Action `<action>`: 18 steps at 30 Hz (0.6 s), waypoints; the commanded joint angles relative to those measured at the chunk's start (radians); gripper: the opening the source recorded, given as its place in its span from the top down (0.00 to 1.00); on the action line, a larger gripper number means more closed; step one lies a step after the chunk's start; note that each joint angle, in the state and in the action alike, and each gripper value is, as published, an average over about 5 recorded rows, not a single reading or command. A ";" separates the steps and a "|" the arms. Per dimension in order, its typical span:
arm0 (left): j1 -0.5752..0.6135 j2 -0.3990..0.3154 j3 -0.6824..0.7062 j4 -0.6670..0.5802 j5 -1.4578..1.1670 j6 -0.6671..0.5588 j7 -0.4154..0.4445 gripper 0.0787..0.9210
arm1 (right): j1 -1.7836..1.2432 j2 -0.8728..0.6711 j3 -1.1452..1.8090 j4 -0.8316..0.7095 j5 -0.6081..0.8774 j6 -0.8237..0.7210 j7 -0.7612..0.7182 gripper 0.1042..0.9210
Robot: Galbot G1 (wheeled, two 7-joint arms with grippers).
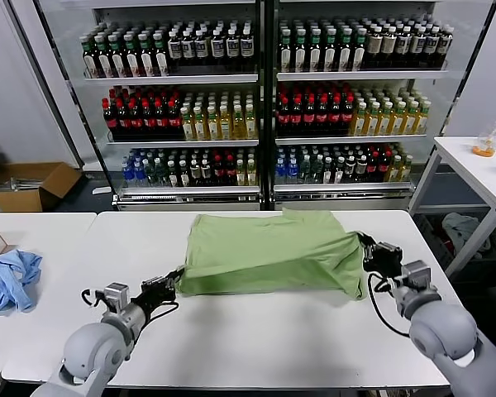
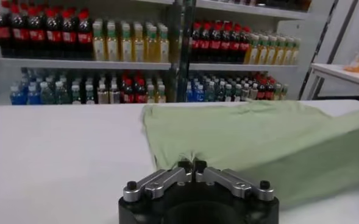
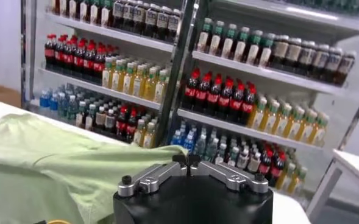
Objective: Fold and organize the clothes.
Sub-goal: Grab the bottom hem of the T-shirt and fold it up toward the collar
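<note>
While it lies mid-frame on the white table [image 1: 256, 331], light green shirt [image 1: 269, 252] folded over, left gripper [image 1: 175, 282] pinched tight on its lower-left corner, right gripper [image 1: 366, 253] clamped on its right edge, light blue cloth [image 1: 8, 279] far left, drinks fridge [image 1: 264, 99] across the top.

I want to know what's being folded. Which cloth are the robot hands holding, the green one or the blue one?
The green shirt; left gripper and right gripper pinch its corners. The blue cloth lies untouched.

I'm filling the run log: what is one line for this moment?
phase: mid-fold | left end effector: shut on shirt corner | right end effector: shut on opposite corner | table: shirt near edge lifted
</note>
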 commanded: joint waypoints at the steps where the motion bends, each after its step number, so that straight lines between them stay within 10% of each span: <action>1: -0.158 -0.002 0.116 0.145 0.054 -0.013 0.000 0.98 | 0.182 -0.021 -0.140 -0.109 -0.072 -0.001 -0.048 1.00; 18: -0.225 -0.077 0.147 0.255 0.130 -0.057 -0.021 0.90 | 0.170 0.030 -0.215 -0.141 -0.178 -0.035 -0.057 1.00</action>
